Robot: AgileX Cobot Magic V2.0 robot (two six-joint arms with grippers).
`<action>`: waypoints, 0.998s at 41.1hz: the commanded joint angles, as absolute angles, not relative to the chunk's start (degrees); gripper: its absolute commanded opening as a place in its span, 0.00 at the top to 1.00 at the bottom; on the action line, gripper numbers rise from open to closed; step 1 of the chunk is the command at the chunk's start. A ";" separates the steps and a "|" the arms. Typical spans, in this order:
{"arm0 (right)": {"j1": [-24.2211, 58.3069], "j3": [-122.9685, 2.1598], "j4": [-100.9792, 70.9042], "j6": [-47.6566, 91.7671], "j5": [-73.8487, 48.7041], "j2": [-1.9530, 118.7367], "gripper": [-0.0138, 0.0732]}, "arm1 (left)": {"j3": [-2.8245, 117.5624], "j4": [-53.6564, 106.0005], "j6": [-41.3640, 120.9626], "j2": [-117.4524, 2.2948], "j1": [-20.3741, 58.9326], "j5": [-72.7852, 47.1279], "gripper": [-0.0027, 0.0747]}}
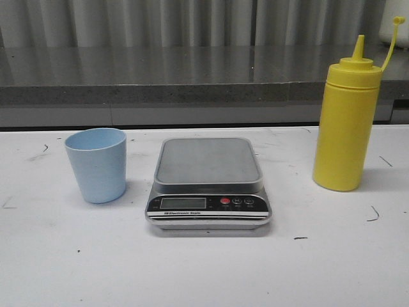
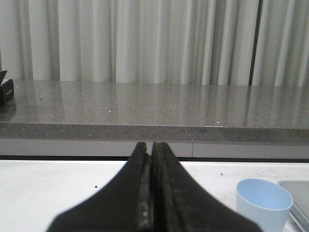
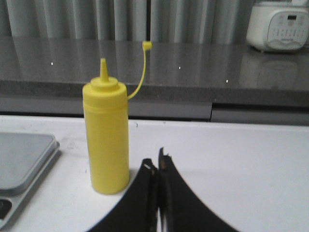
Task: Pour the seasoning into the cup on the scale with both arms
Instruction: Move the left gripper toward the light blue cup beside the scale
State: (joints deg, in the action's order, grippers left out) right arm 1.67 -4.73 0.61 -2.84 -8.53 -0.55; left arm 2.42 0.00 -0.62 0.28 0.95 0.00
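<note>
The tall yellow plastic squeeze bottle (image 1: 346,121) is seen upright at 3 o'clock of the flat silver-grey digital scale (image 1: 208,182), cap off on its strap. The pale blue tapered plastic cup (image 1: 96,164) is stood at 9 o'clock, off the platform. Left gripper (image 2: 152,150) and right gripper (image 3: 157,166) are pressed closed, nothing held.

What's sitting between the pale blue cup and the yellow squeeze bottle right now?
The flat silver-grey digital scale, its steel platform bare, stands between the pale blue plastic cup and the tall yellow squeeze bottle, seen in the front view.
</note>
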 commanded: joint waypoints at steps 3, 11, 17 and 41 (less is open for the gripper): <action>1.47 -17.40 1.60 -2.33 -11.32 0.42 0.92 | 14.03 0.83 -0.63 -0.57 0.99 -4.61 0.99; 1.47 -30.83 2.97 -2.33 -21.28 9.16 0.92 | 32.04 0.83 -0.63 -10.01 0.99 -19.33 0.99; 1.47 -36.96 3.44 -2.13 -28.82 18.02 0.92 | 43.38 0.83 -0.63 -19.63 0.99 -32.35 0.99; 1.47 -37.27 3.80 -1.31 -36.78 36.19 0.90 | 45.14 3.88 -0.63 -36.28 0.99 -35.54 0.99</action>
